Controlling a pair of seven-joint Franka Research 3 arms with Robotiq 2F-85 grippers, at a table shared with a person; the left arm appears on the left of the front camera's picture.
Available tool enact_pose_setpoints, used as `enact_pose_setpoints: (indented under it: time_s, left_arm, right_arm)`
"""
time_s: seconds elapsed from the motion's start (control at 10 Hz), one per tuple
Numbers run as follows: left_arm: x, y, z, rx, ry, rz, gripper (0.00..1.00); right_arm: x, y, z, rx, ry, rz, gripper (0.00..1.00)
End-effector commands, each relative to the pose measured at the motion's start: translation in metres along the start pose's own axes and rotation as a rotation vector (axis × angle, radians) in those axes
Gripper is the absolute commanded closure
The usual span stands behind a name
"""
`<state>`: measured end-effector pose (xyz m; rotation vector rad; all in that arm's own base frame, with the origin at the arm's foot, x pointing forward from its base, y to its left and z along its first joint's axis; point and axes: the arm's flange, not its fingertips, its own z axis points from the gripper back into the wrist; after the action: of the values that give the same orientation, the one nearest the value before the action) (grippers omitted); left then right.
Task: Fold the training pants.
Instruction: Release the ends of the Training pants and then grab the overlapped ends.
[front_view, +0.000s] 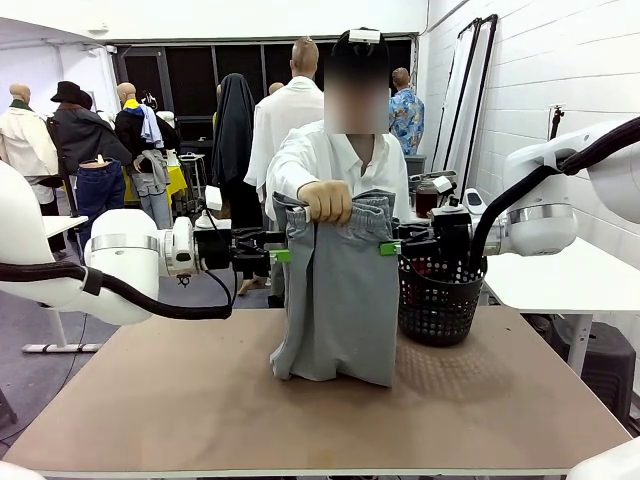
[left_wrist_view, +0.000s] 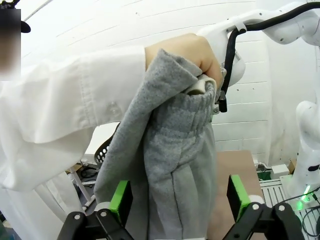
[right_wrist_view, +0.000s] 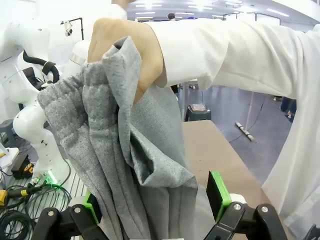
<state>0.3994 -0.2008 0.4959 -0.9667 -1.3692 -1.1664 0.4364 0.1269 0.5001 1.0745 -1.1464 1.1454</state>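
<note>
The training pants (front_view: 340, 300) are light grey and hang upright over the table, their lower end bunched on the tabletop. A person's hand (front_view: 325, 202) grips the gathered waistband at the top. My left gripper (front_view: 283, 255) stands open at the pants' left edge, and in its wrist view the grey fabric (left_wrist_view: 175, 170) hangs between its green pads (left_wrist_view: 120, 201) untouched. My right gripper (front_view: 389, 247) stands open at the right edge. There too the cloth (right_wrist_view: 145, 165) drapes between the green pads (right_wrist_view: 216, 189), with the person's hand (right_wrist_view: 125, 45) holding it above.
A black mesh basket (front_view: 440, 295) stands on the brown table (front_view: 200, 400) right of the pants, close under my right arm. A white side table (front_view: 560, 280) lies further right. The person in a white shirt (front_view: 330, 160) stands at the far edge.
</note>
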Motion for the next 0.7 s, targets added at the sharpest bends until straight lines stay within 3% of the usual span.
enact_pose_setpoints:
  time_s: [0.0,0.6]
  left_arm:
    - [-0.006,-0.007,0.001,0.068,-0.02,-0.043,0.0]
    - [0.003,-0.003,0.021,0.103,0.011,-0.046,0.0]
  right_arm:
    - [-0.005,0.004,0.001,-0.006,-0.026,0.016,0.0]
    - [-0.007,0.006,-0.004,-0.025,-0.034,0.025,0.0]
